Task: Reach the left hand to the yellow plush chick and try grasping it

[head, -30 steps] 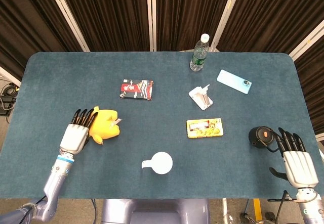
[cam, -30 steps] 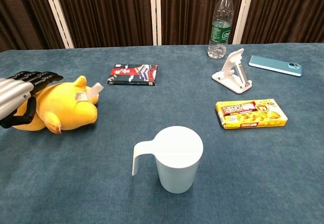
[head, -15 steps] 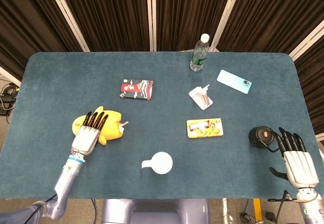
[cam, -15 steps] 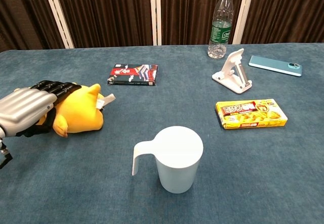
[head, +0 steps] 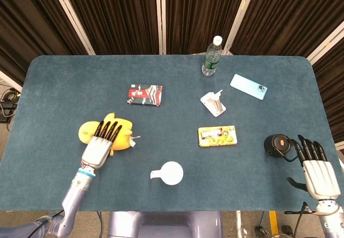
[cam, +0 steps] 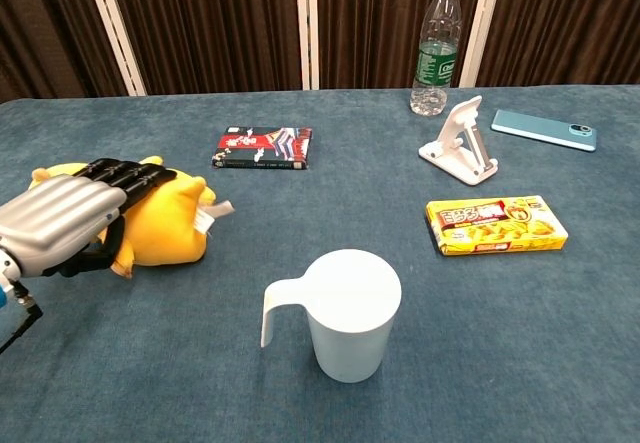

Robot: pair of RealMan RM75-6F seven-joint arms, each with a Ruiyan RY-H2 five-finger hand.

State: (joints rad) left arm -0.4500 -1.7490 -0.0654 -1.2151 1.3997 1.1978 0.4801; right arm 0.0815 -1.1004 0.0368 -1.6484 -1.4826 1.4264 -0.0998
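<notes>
The yellow plush chick (head: 85, 132) lies on the blue table (head: 64, 87) at the left, with its white tag sticking out to the right. My left hand (head: 100, 144) lies over its top from the near side, fingers half bent over the plush. In the chest view the same hand (cam: 66, 219) covers the left half of the chick (cam: 172, 229), with the thumb low against its near side; the fingers are partly curled over it. My right hand (head: 317, 168) is held above the table's near right corner, fingers spread and holding nothing.
A white cup (cam: 349, 313) stands at the near middle. A yellow snack box (cam: 495, 224), a white phone stand (cam: 458, 143), a blue phone (cam: 543, 129) and a water bottle (cam: 437, 48) fill the right half. A dark packet (cam: 264, 148) lies behind the chick. A black round device (head: 277, 144) sits by my right hand.
My left hand has moved from the chick's left side to lie across its top. The chick has shifted and turned a little under it. The right hand has stayed put.
</notes>
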